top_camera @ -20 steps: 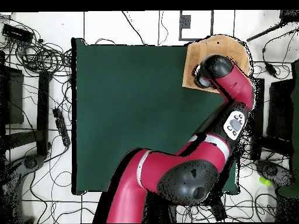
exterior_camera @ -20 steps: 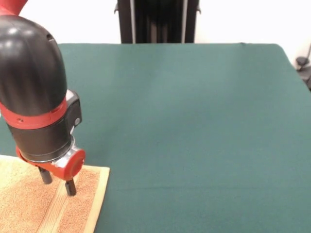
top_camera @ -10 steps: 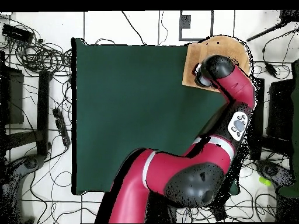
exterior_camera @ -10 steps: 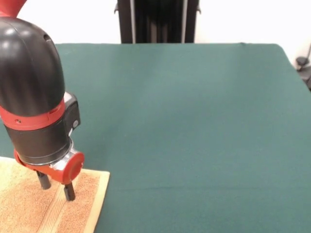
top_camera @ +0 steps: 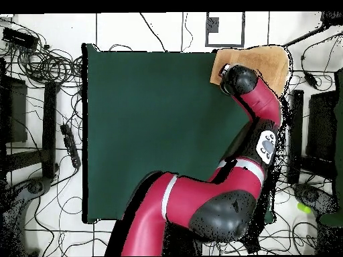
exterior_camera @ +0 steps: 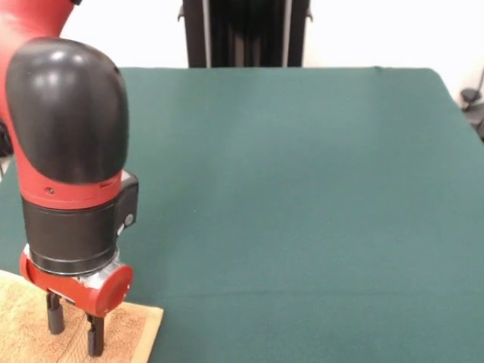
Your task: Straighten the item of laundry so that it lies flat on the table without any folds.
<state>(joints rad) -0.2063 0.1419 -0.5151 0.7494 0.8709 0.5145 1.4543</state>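
Observation:
The orange-tan towel (exterior_camera: 132, 333) lies at the near left corner of the green table (exterior_camera: 302, 189); only its far right corner and paler hem show. My gripper (exterior_camera: 74, 331) stands upright over it, its two fingers apart, with the tips down at the cloth. I cannot tell if they pinch it. In the overhead view the towel (top_camera: 264, 60) lies at the table's (top_camera: 154, 134) top right corner and reaches past its edge. The arm's wrist (top_camera: 238, 79) covers the gripper there.
The robot's black pedestal (exterior_camera: 246, 34) stands behind the far edge. A black stand (exterior_camera: 473, 102) shows at the right edge. Cables (top_camera: 40, 60) cover the floor around the table. The towel sits close to the table's edges.
The gripper has moved nearer the front camera. The towel's far edge has slid the same way, toward the table's corner.

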